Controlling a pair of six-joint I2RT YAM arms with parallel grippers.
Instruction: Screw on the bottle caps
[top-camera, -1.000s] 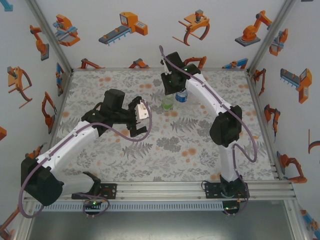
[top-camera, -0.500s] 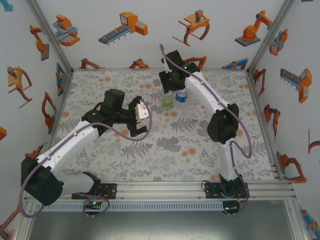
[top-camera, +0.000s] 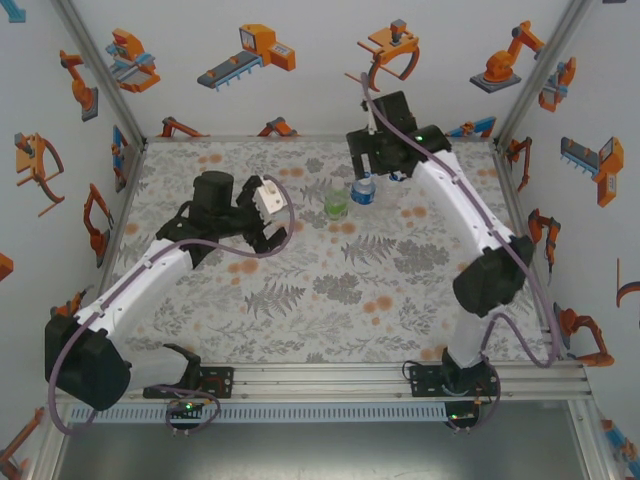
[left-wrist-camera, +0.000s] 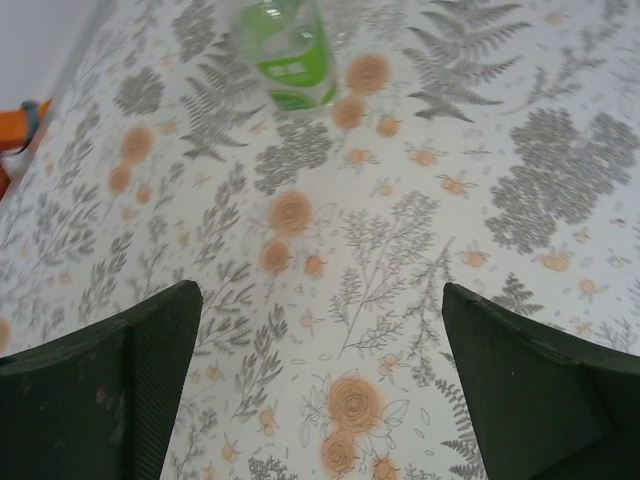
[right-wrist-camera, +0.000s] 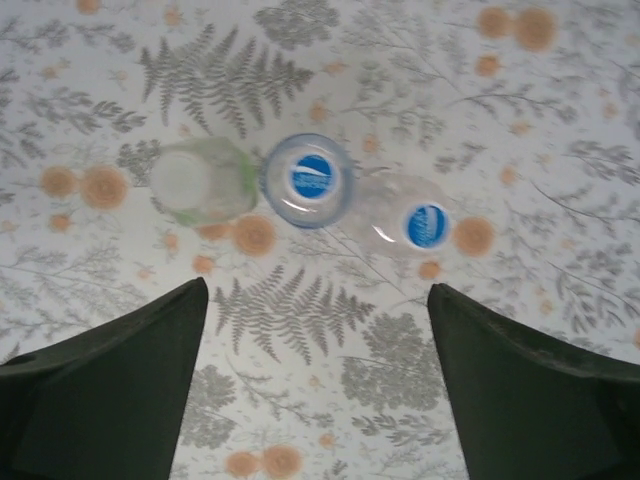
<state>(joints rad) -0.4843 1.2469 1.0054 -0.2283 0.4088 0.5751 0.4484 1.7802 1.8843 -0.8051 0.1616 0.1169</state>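
Note:
Two bottles stand upright side by side at the back of the table. The green-label bottle (top-camera: 336, 205) (left-wrist-camera: 290, 55) carries a whitish cap (right-wrist-camera: 185, 180). The blue-label bottle (top-camera: 363, 190) carries a cap with a blue print (right-wrist-camera: 312, 177). My right gripper (top-camera: 372, 165) (right-wrist-camera: 318, 288) hangs above and just behind them, open, with nothing between its fingers. My left gripper (top-camera: 270, 232) (left-wrist-camera: 320, 290) is open over bare cloth, left of the green bottle, and holds nothing.
A further clear bottle (right-wrist-camera: 395, 225) with a blue-printed cap (right-wrist-camera: 427, 225) stands right of the blue one. The floral tablecloth (top-camera: 330, 300) covers the table, and walls close in the left, back and right sides.
My right gripper opened, let go of the green bottle's top and pulled up and to the right. My left gripper shifted slightly toward the back left.

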